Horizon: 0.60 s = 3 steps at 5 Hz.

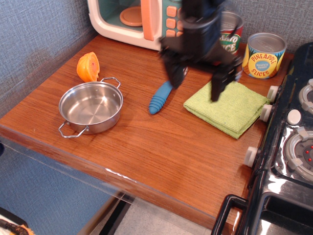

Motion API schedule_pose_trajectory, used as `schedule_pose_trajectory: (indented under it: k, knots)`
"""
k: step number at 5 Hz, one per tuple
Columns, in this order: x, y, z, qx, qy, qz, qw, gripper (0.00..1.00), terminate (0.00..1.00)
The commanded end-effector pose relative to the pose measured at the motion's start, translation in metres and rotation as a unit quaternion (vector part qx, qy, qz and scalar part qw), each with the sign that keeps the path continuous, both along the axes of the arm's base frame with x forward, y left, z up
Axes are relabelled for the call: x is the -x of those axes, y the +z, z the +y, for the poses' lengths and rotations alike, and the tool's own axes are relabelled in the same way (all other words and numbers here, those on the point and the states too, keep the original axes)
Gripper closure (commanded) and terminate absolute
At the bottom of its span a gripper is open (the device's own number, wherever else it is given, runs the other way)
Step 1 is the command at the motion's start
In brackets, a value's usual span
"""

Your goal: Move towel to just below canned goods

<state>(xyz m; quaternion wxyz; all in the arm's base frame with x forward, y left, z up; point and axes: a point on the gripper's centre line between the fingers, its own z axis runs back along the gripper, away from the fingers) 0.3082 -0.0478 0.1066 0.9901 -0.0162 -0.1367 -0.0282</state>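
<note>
the gripper (pixel 195 83), fingers spread and empty, hangs over the towel's (pixel 227 106) left corner, just below the canned goods (pixel 264 55).

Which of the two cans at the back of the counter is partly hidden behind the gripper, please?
The red-and-white tomato sauce can, left of the pineapple slices can. The open gripper covers its left side, while the yellow-and-blue pineapple can stands fully in view.

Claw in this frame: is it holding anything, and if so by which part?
Nothing is held. The claw is open, its fingers spread with nothing between them, blurred in motion above the fork and the towel's left edge. The towel lies flat on the table below the cans.
</note>
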Motion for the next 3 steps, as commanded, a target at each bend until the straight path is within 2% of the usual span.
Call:
schedule_pose_trajectory:
  k: [1, 2, 3]
  knots:
    - [0.0124, 0.0089, 0.0100, -0.009, -0.031, -0.012, 0.9994, 0.00, 0.00]
    - [0.0124, 0.0089, 0.0100, -0.009, -0.031, -0.012, 0.9994, 0.00, 0.00]
    - [0.0124, 0.0089, 0.0100, -0.009, -0.031, -0.012, 0.9994, 0.00, 1.00]
